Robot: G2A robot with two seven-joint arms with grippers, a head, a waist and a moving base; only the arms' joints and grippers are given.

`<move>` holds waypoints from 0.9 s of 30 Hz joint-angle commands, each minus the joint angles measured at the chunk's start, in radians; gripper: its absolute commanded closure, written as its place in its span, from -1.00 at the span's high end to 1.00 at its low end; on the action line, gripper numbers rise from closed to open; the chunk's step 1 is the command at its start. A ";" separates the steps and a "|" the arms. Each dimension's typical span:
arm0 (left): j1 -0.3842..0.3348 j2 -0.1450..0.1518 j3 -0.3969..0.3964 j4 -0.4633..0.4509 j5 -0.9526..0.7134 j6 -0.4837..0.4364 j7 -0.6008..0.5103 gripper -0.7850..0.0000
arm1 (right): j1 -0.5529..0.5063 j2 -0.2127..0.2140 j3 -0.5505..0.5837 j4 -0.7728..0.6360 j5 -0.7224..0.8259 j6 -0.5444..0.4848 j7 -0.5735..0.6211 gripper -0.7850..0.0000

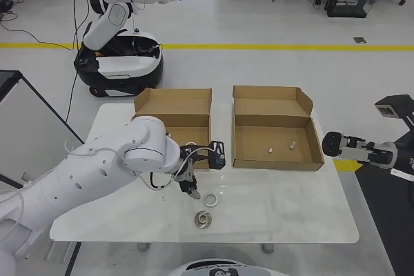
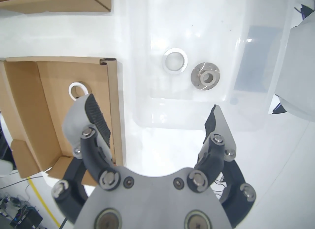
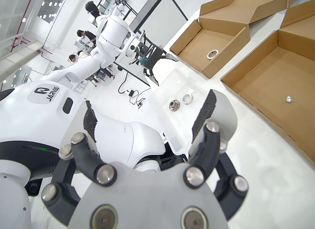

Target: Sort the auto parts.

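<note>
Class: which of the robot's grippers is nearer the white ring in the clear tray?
Left. The left gripper hangs open close beside the ring. The right gripper is far off at the table's edge, past the box holding small parts.

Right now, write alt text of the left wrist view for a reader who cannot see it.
The left gripper hangs open and empty above a white table, facing a clear tray that holds a white ring and a metal hub side by side. Beside the tray, an open cardboard box holds a second white ring, partly hidden behind one fingertip.
</note>
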 commanded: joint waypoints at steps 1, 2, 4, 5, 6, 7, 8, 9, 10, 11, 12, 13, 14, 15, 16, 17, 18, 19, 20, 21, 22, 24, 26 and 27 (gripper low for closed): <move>-0.003 -0.009 0.014 -0.026 0.000 0.011 -0.015 1.00 | 0.000 0.000 0.000 0.000 0.000 0.000 0.000 1.00; -0.006 -0.015 0.019 -0.037 -0.009 0.018 -0.013 1.00 | 0.000 0.000 0.000 0.000 0.000 0.000 0.000 1.00; -0.017 -0.029 0.028 -0.051 -0.017 0.036 -0.020 1.00 | 0.000 0.000 0.000 0.000 0.000 0.000 0.000 1.00; -0.024 -0.036 0.034 -0.060 -0.021 0.042 -0.024 1.00 | 0.000 0.000 0.000 0.000 0.000 0.000 0.000 1.00; -0.030 -0.042 0.039 -0.064 -0.027 0.052 -0.029 1.00 | 0.000 0.000 0.000 0.000 0.000 0.000 0.000 1.00; -0.036 -0.049 0.046 -0.065 -0.032 0.067 -0.043 1.00 | 0.000 0.000 0.000 0.000 0.000 0.000 0.000 1.00; -0.044 -0.057 0.053 -0.069 -0.033 0.083 -0.057 1.00 | 0.000 0.000 0.000 0.000 0.000 0.000 0.000 1.00; -0.050 -0.065 0.062 -0.067 -0.039 0.103 -0.071 1.00 | 0.000 0.000 0.000 0.000 0.000 0.000 0.000 1.00; -0.059 -0.074 0.070 -0.063 -0.038 0.127 -0.087 1.00 | 0.000 0.000 0.000 0.000 0.000 0.000 0.000 1.00; -0.067 -0.084 0.082 -0.064 -0.031 0.143 -0.104 1.00 | 0.000 0.000 0.000 0.000 0.000 0.000 0.000 1.00; -0.073 -0.094 0.093 -0.058 -0.032 0.161 -0.113 1.00 | 0.000 0.000 0.000 0.000 0.000 0.000 0.000 1.00; -0.079 -0.105 0.104 -0.051 -0.030 0.176 -0.122 1.00 | 0.000 0.000 0.000 0.000 0.000 0.000 0.000 1.00; -0.086 -0.116 0.114 -0.044 -0.025 0.187 -0.128 1.00 | 0.000 0.000 0.000 0.000 0.000 0.000 0.000 1.00; -0.090 -0.127 0.125 -0.035 -0.026 0.196 -0.132 1.00 | 0.000 0.000 0.000 0.000 0.000 0.000 0.000 1.00; -0.093 -0.138 0.133 -0.029 -0.033 0.198 -0.130 1.00 | 0.000 0.000 0.000 0.000 0.000 0.000 0.000 1.00; -0.096 -0.148 0.139 -0.018 -0.044 0.200 -0.126 1.00 | 0.000 0.000 0.000 0.000 0.000 0.000 0.000 1.00; -0.100 -0.157 0.145 -0.009 -0.046 0.204 -0.128 1.00 | 0.000 0.000 0.000 0.000 0.000 0.000 0.000 1.00; -0.102 -0.166 0.151 -0.006 -0.055 0.199 -0.123 1.00 | 0.000 0.000 0.000 0.000 0.000 0.000 0.000 1.00; -0.103 -0.174 0.154 0.001 -0.066 0.195 -0.114 1.00 | 0.000 0.000 0.000 0.000 0.000 0.000 0.000 1.00; -0.107 -0.182 0.158 0.006 -0.064 0.194 -0.115 1.00 | 0.000 0.000 0.000 0.000 0.000 0.000 0.000 1.00; -0.109 -0.189 0.162 0.012 -0.061 0.197 -0.116 1.00 | 0.000 0.000 0.000 0.000 0.000 0.000 0.000 1.00; -0.111 -0.202 0.171 0.022 -0.053 0.201 -0.112 1.00 | 0.000 0.000 0.000 0.000 0.000 0.000 0.000 1.00; -0.108 -0.213 0.180 0.043 -0.043 0.199 -0.107 1.00 | 0.000 0.000 0.000 0.000 0.000 0.000 0.000 1.00; -0.106 -0.219 0.184 0.053 -0.039 0.197 -0.104 0.98 | 0.000 0.000 0.000 0.000 0.000 0.000 0.000 1.00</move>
